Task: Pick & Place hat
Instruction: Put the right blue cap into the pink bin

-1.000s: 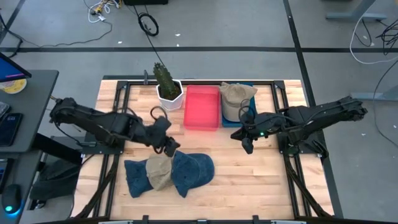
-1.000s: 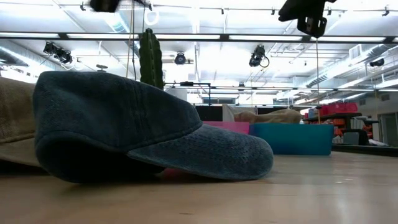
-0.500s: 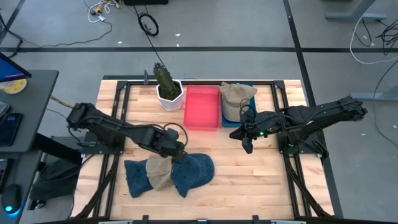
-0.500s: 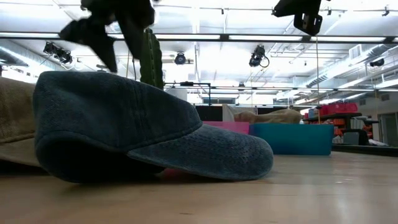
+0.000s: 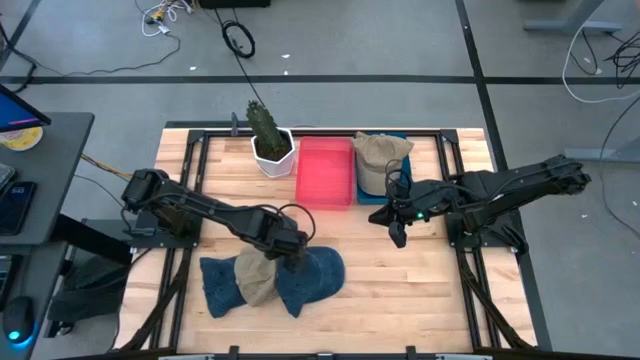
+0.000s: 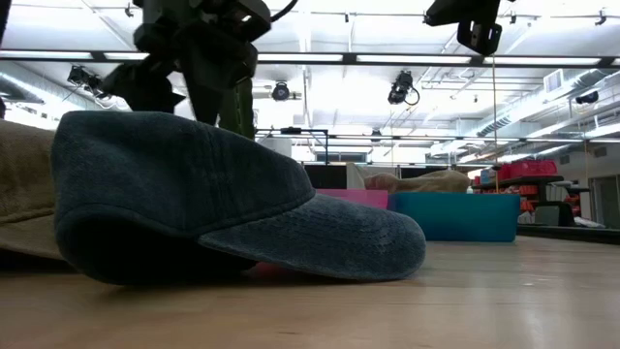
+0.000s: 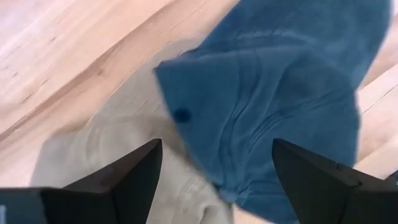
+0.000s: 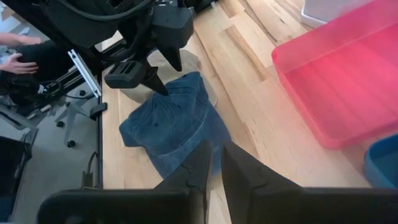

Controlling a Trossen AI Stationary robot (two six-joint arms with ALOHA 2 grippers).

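Left gripper (image 5: 293, 256) poised above the dark blue denim cap (image 5: 312, 276)
Its fingers were spread wide; the right gripper (image 5: 398, 234) was held pressed together over bare wood.

Wooden slatted tabletop (image 5: 400, 270): blue hat (image 5: 312, 275), tan hat (image 5: 255, 277), second blue hat (image 5: 218, 284) overlapping at front; potted cactus (image 5: 268, 140), red bin (image 5: 324, 172), blue bin (image 5: 372, 192) at back.

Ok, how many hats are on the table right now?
4: a beige hat in the blue bin, plus a front-left pile of a blue hat, a tan hat and another blue one. More may be hidden.
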